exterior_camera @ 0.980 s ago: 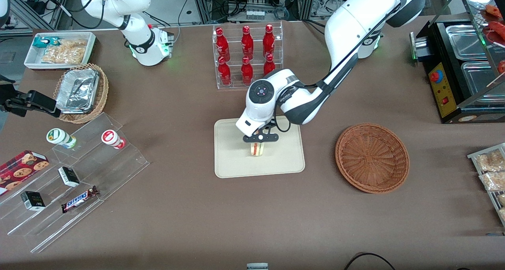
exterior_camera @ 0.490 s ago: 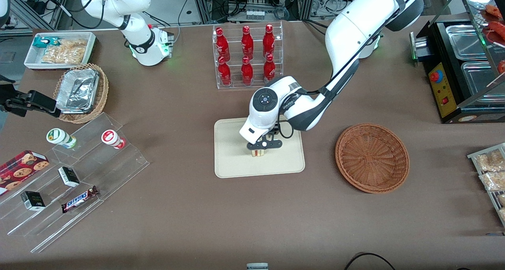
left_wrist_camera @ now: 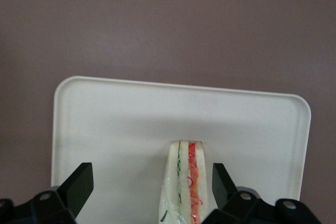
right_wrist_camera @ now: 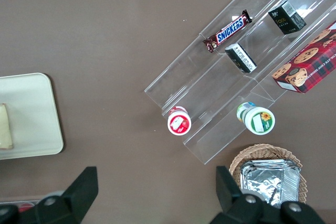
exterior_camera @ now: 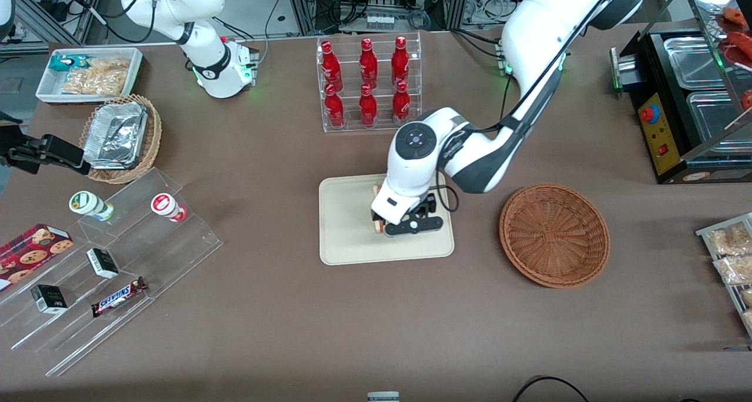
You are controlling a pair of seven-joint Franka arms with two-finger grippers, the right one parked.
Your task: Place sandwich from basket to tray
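Note:
The sandwich (left_wrist_camera: 188, 182), a pale wedge with green and red filling layers, rests on the cream tray (left_wrist_camera: 105, 119). My left gripper (left_wrist_camera: 150, 177) is open, with its black fingers (left_wrist_camera: 79, 182) spread wide on either side of the sandwich, which lies closer to one finger. In the front view the gripper (exterior_camera: 406, 225) hangs well above the tray (exterior_camera: 346, 237), and the hand hides most of the sandwich (exterior_camera: 376, 189). The reddish-brown basket (exterior_camera: 554, 234) is empty and stands beside the tray toward the working arm's end. The right wrist view shows the sandwich (right_wrist_camera: 4, 127) at the edge of the picture.
A clear rack of red bottles (exterior_camera: 368, 81) stands farther from the camera than the tray. Toward the parked arm's end are clear stepped shelves with snacks (exterior_camera: 117, 255), a tan basket of foil containers (exterior_camera: 120, 137) and a white bin (exterior_camera: 88, 73). A black appliance (exterior_camera: 681, 102) stands at the working arm's end.
The gripper was shut on the sandwich above the tray. It has since opened, the sandwich rests on the tray, and the hand has shifted toward the basket.

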